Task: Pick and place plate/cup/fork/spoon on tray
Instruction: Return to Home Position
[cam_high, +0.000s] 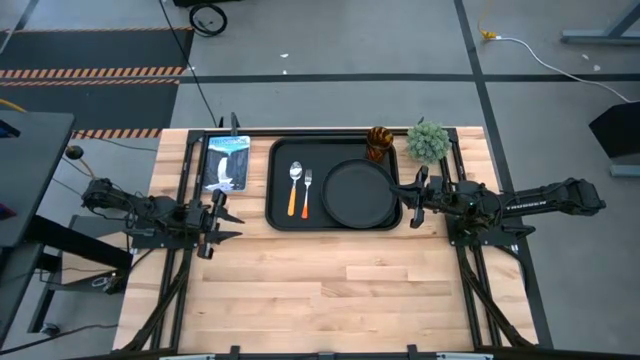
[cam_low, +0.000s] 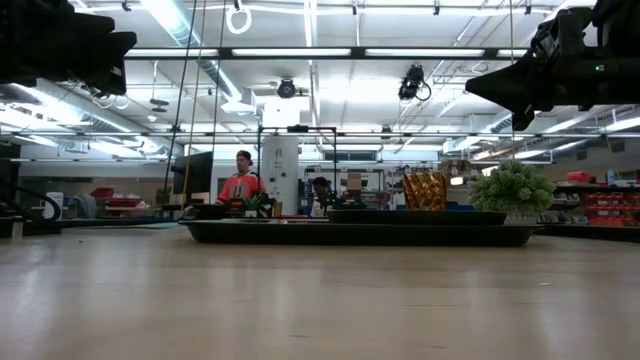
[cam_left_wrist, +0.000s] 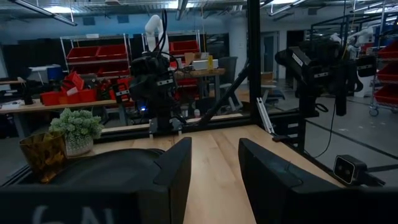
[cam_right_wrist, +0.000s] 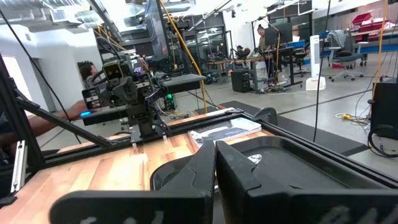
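The black tray (cam_high: 280, 215) lies at the table's far middle. On it rest the round black plate (cam_high: 358, 192) in the right half, the spoon (cam_high: 295, 186) and the fork (cam_high: 307, 192) side by side in the left half, and the amber cup (cam_high: 378, 142) standing in the far right corner. The cup also shows in the low view (cam_low: 425, 190) and the left wrist view (cam_left_wrist: 43, 155). My left gripper (cam_high: 230, 219) is open and empty, left of the tray, raised above the table. My right gripper (cam_high: 408, 200) is shut and empty, just off the tray's right edge, also raised.
A small bushy green plant (cam_high: 428, 142) stands right of the cup, off the tray. A blue-and-white card (cam_high: 227, 162) lies left of the tray at the far side. The near half of the wooden table (cam_high: 340, 290) is bare. People show in the room behind.
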